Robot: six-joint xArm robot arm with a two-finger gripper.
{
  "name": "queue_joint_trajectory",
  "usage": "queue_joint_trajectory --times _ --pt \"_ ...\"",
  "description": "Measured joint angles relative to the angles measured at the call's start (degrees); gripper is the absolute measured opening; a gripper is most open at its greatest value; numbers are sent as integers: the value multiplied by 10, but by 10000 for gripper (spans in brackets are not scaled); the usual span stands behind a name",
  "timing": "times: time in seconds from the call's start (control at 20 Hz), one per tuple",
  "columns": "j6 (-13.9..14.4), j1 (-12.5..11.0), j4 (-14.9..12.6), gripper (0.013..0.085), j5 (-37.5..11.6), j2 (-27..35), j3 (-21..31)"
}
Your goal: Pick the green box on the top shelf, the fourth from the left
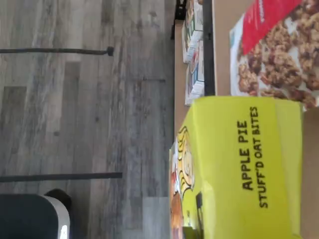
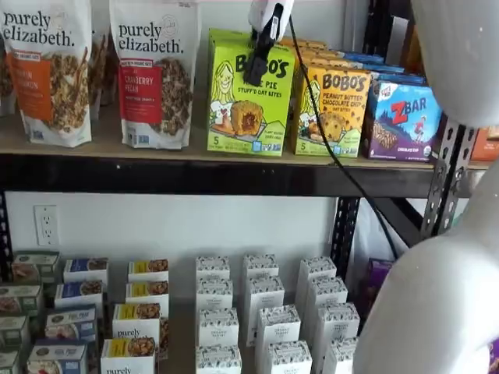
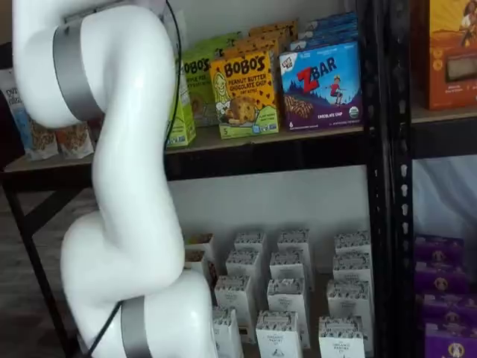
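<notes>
The green box [image 2: 234, 109] is a lime-green Bobo's Apple Pie carton that stands upright at the front of the top shelf [image 2: 195, 175]. My gripper [image 2: 256, 68] comes down from above. Its white body is at the view's top edge and one black finger hangs over the upper front face of the box. The other finger is hidden, so I cannot tell open from shut. The wrist view looks at the box's top panel [image 1: 239, 169] from close up. In a shelf view the box [image 3: 181, 123] is partly hidden behind my white arm.
Two Purely Elizabeth granola bags [image 2: 156, 70] stand left of the green box. A yellow-orange Bobo's carton [image 2: 335, 109] and a ZBar box [image 2: 401, 117] stand to its right. Rows of small white boxes [image 2: 261, 319] fill the lower shelf. A black upright [image 3: 380, 186] stands at the right.
</notes>
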Motion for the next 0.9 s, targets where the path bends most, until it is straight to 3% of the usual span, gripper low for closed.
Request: queue_joint_trajectory --times 0.9 --pt "25 18 3 290 43 -106 80"
